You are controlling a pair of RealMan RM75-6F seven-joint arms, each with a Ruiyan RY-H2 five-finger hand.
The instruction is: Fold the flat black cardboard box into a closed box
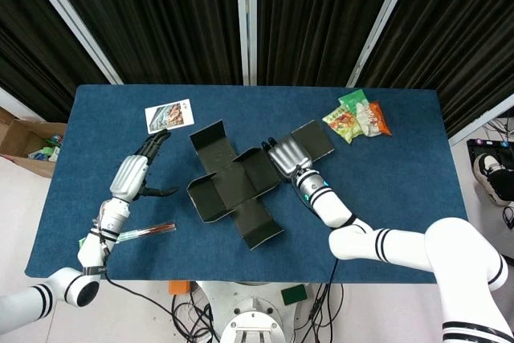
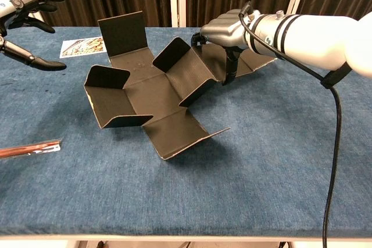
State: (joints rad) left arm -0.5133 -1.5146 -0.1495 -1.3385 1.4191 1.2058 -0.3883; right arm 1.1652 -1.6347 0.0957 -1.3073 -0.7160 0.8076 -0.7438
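My right hand (image 1: 287, 156) rests palm-down on the cardboard box (image 1: 234, 184), fingers extended over its right-hand panel, gripping nothing. The box lies mid-worktop (image 1: 385, 222), opened into a cross with several flaps half raised; its long axis runs diagonally, from far left toward me and to the right. It looks light, stiff along the panels and willing only at the creases, so I'd take flaps by their free edges. My left hand (image 1: 143, 168) hovers beside it, fingers spread, holding nothing
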